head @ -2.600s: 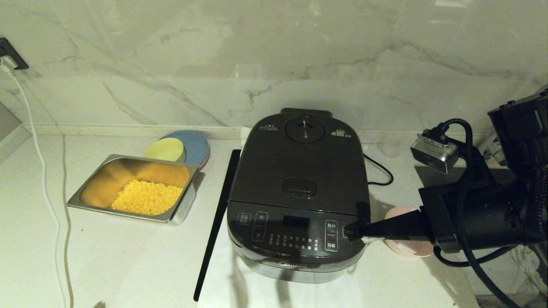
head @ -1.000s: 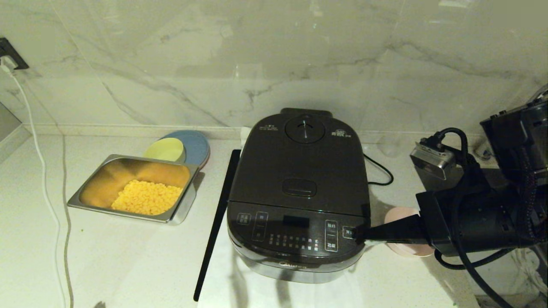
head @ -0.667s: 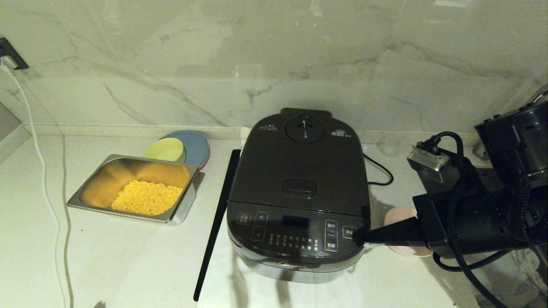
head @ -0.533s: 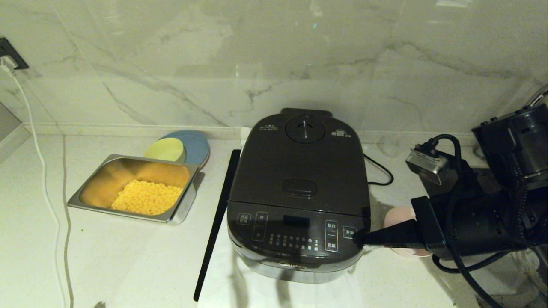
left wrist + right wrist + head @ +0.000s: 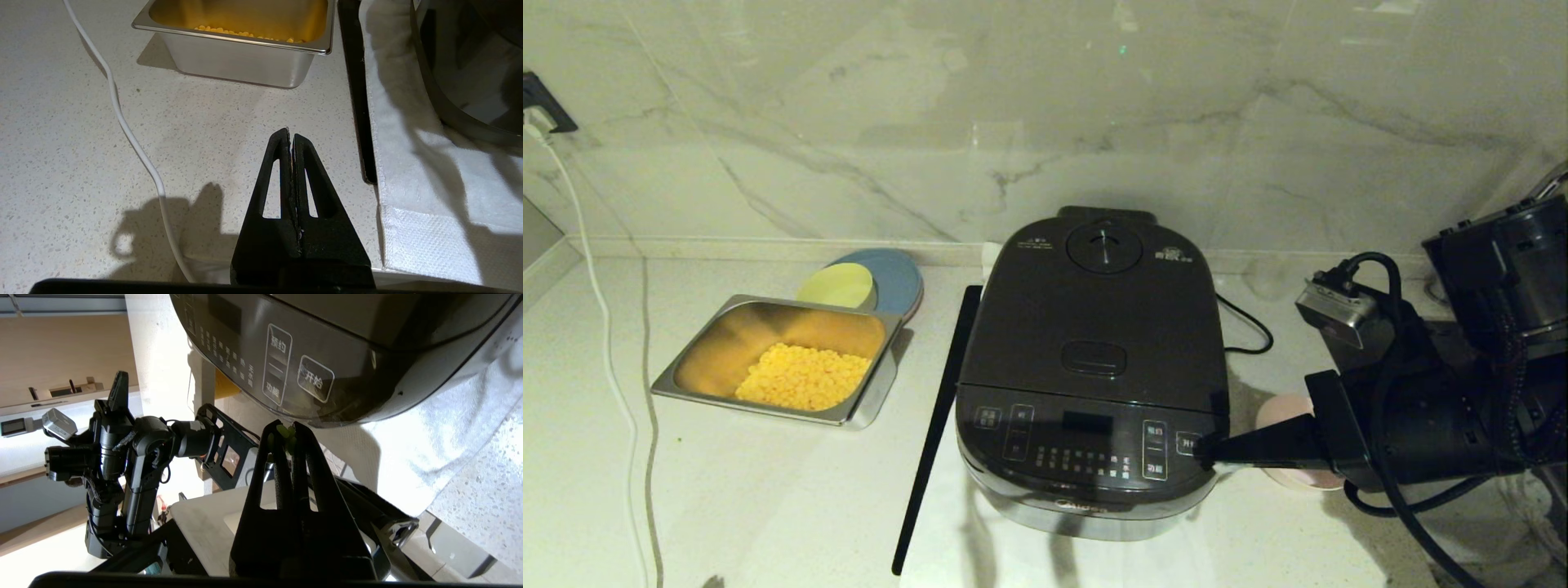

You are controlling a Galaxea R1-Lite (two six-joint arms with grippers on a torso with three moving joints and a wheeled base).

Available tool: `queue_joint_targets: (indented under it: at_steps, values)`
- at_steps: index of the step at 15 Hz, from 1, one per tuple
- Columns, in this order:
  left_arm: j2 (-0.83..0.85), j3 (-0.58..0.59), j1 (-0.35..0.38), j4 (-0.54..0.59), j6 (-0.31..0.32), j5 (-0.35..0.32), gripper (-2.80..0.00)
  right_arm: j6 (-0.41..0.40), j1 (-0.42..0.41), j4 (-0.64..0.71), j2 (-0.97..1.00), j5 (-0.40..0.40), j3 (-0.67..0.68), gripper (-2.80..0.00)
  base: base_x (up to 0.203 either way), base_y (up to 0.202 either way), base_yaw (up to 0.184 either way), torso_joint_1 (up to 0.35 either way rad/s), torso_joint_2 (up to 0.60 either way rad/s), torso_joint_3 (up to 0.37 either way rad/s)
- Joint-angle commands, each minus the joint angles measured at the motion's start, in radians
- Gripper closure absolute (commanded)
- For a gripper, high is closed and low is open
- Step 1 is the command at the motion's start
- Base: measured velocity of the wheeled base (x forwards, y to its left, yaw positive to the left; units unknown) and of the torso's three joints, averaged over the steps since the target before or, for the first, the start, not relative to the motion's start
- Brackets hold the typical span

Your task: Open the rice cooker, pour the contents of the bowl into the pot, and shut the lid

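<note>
The black rice cooker (image 5: pixel 1094 367) stands mid-counter with its lid (image 5: pixel 1098 318) down, so the pot is hidden. My right gripper (image 5: pixel 1205 451) is shut, its tip at the right end of the cooker's front touch panel (image 5: pixel 314 375). A few green bits (image 5: pixel 286 435) of the contents cling to its fingertips. The pale pink bowl (image 5: pixel 1278 412) sits right of the cooker, mostly hidden behind the right gripper, its inside out of sight. My left gripper (image 5: pixel 291 136) is shut and empty, low over the counter left of the cooker, out of the head view.
A steel tray (image 5: pixel 727 304) of corn kernels lies left of the cooker, with a yellow bowl (image 5: pixel 837 286) on a blue plate (image 5: pixel 898 278) behind it. A black strip (image 5: pixel 935 425) and white towel (image 5: pixel 429 171) edge the cooker's base. A white cable (image 5: pixel 613 367) runs down the left.
The right arm has come slightly lower, its shut tip still by the start button at the panel's right end. The lid has stayed down.
</note>
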Motion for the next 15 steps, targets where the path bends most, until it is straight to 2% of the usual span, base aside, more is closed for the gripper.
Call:
queue_joint_targets:
  at_steps: [1, 15]
  values:
    - [-0.001, 0.009, 0.0, -0.001, 0.001, 0.001, 0.0, 0.004, 0.0, -0.01, -0.004, 0.003, 0.007, 0.0, 0.0, 0.0, 0.0, 0.0, 0.0, 0.0]
    - [-0.001, 0.009, 0.0, -0.001, 0.001, 0.001, 0.0, 0.004, 0.001, -0.017, -0.004, 0.006, 0.008, 0.0, 0.0, 0.0, 0.0, 0.0, 0.0, 0.0]
